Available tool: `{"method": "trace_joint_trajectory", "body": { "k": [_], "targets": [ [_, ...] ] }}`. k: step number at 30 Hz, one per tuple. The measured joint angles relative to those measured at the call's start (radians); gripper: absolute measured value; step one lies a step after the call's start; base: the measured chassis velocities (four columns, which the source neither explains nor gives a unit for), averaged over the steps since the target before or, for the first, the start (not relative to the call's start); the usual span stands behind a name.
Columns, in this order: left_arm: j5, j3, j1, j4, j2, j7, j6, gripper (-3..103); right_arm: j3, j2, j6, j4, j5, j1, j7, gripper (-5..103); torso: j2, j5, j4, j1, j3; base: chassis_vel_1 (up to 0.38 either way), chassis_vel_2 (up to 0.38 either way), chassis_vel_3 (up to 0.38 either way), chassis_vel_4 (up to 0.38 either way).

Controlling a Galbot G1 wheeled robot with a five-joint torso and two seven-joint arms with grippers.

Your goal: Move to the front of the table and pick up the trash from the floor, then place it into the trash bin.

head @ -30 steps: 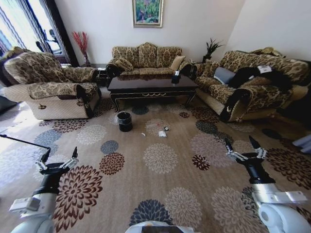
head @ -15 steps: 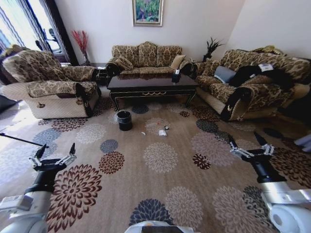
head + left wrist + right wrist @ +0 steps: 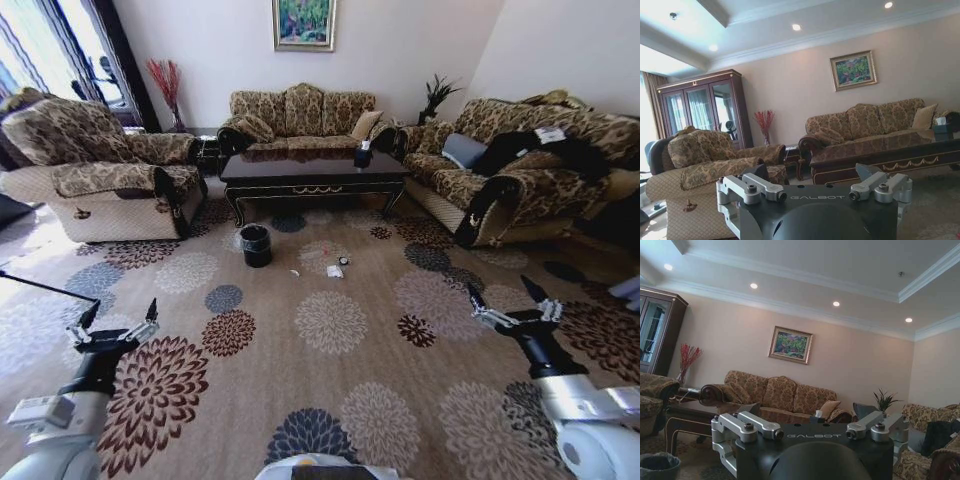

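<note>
Left gripper (image 3: 117,318): hovering high over the floor (image 3: 330,390) at the robot's left, fingers spread apart, grasping nothing.

Armchair (image 3: 95,175): standing at the far left, patterned brown and gold.

Trash bin (image 3: 256,246): sitting upright on the carpet just in front of the table's left end, well ahead of both arms.

Table (image 3: 313,172): standing before the sofa (image 3: 300,118), a small dark object resting near its right end.

Trash (image 3: 334,271): lying on the carpet to the right of the bin, in front of the table; a crumpled white piece, a small dark round bit beside it and a tiny white scrap toward the bin. No bottle can be told apart among them.

Right sofa (image 3: 520,170): carrying dark clothing draped over its back.

Right gripper (image 3: 509,303): hovering over the carpet at the robot's right, fingers splayed wide, grasping nothing.
</note>
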Motion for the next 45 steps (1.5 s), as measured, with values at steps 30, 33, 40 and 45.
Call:
{"method": "trace_joint_trajectory", "body": {
  "k": [30, 33, 40, 45],
  "targets": [
    [0.017, 0.025, 0.021, -0.031, -0.023, -0.002, -0.003, 100, -0.061, 0.024, -0.086, 0.053, 0.010, -0.022, 0.196, 100, -0.126, 0.0000, -0.0001, -0.050, -0.075, 0.000, 0.000, 0.000, 0.000],
    [0.017, 0.026, 0.021, -0.031, -0.023, -0.002, -0.002, 100, -0.076, 0.025, -0.078, 0.066, 0.023, -0.025, 0.193, 100, -0.134, 0.0000, -0.0001, -0.053, -0.080, 0.000, 0.000, 0.000, 0.000],
    [0.018, 0.032, 0.023, -0.033, -0.024, -0.002, -0.002, 100, -0.124, 0.003, -0.097, 0.151, 0.094, -0.045, 0.219, 100, -0.165, -0.0001, 0.0000, -0.067, -0.099, 0.000, 0.000, 0.000, 0.000],
    [0.018, 0.035, 0.021, -0.033, -0.024, -0.002, -0.003, 100, -0.126, -0.014, -0.069, 0.155, 0.080, -0.056, 0.173, 100, -0.184, -0.0001, 0.0000, -0.074, -0.111, 0.000, 0.000, 0.000, 0.000]
  ]
}}
